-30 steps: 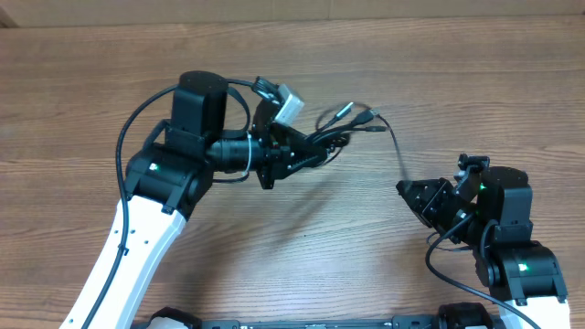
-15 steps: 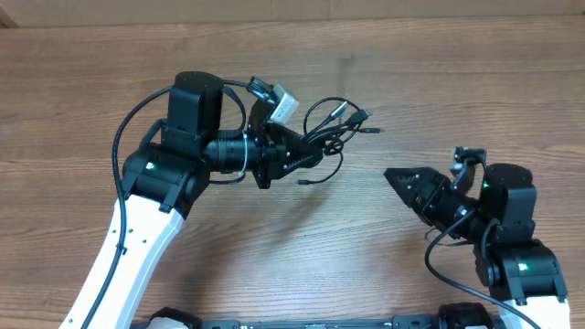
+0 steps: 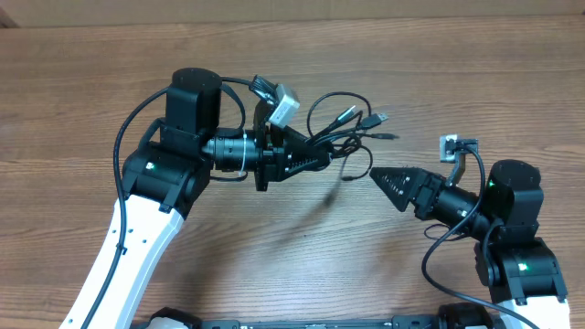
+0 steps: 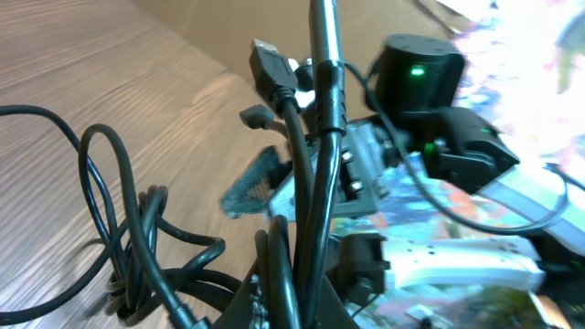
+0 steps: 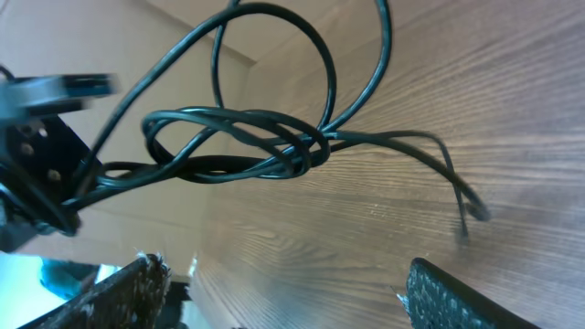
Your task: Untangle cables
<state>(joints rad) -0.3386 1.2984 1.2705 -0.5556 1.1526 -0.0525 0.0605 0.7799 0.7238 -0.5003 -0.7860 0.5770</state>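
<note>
The cables (image 3: pixel 345 128) form a black tangled bundle hanging above the table at centre. My left gripper (image 3: pixel 315 157) is shut on the bundle's left end. Several plug ends (image 3: pixel 377 119) fan out to the right, and one loose end (image 3: pixel 348 174) droops down. In the left wrist view the cords (image 4: pixel 315 183) run up out of my left gripper (image 4: pixel 302 306), with a USB plug (image 4: pixel 270 66) on top. My right gripper (image 3: pixel 386 181) points left just below and right of the bundle. In its own view the knot (image 5: pixel 283 151) hangs ahead of my right gripper (image 5: pixel 292 302), which is open and holds nothing.
The wooden table (image 3: pixel 475 82) lies under everything. A thick black arm wire (image 3: pixel 137 119) loops beside the left arm, and another (image 3: pixel 439 256) hangs by the right arm. A white camera (image 3: pixel 283 108) sits on the left wrist. A cardboard wall (image 3: pixel 292 9) borders the far edge.
My right gripper has opened and let go of the cable end it held, then moved left toward the bundle. The freed cord has sprung back to the tangle.
</note>
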